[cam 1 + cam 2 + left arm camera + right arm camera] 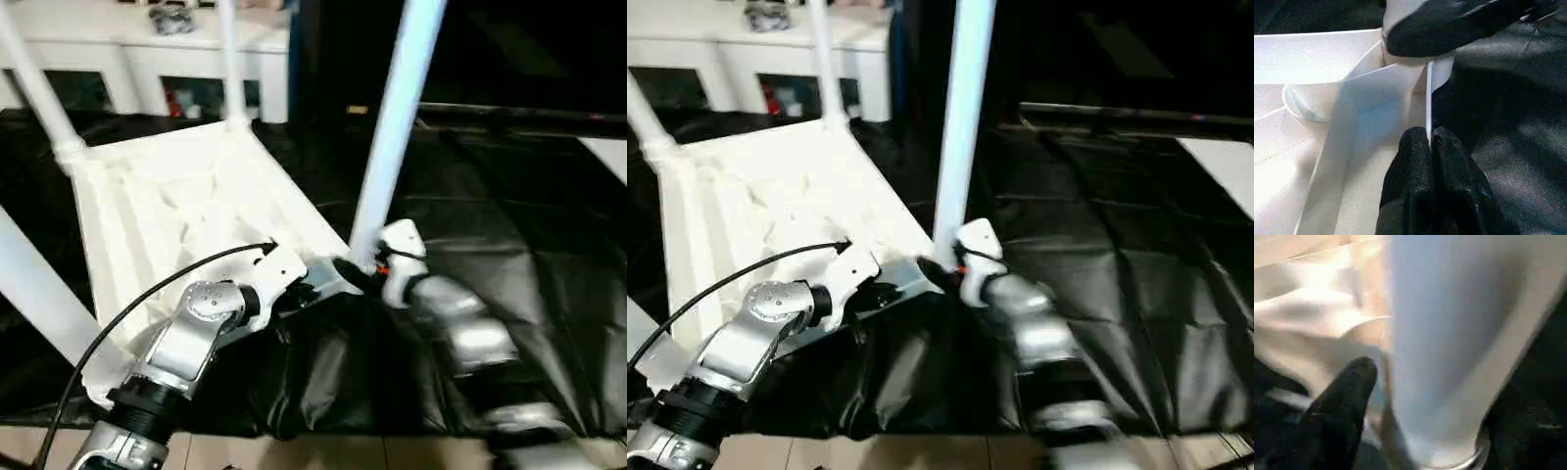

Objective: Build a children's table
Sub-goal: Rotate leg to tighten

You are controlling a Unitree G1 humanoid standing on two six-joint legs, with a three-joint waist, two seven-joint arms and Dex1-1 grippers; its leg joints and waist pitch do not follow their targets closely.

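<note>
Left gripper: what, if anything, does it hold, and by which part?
The left gripper pinches the thin side rim of the upturned white table top, close to the corner socket where a leg stands.

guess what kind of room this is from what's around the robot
Probably an indoor test room or lab furnished like a home. The upside-down children's table lies on a big black-covered table, a white cabinet stands behind, and pale floor tiles show in front.

Honestly can't make out a single word, label, brand or number anywhere here, not on the white plastic, the black cover or the robot's arms.
</note>
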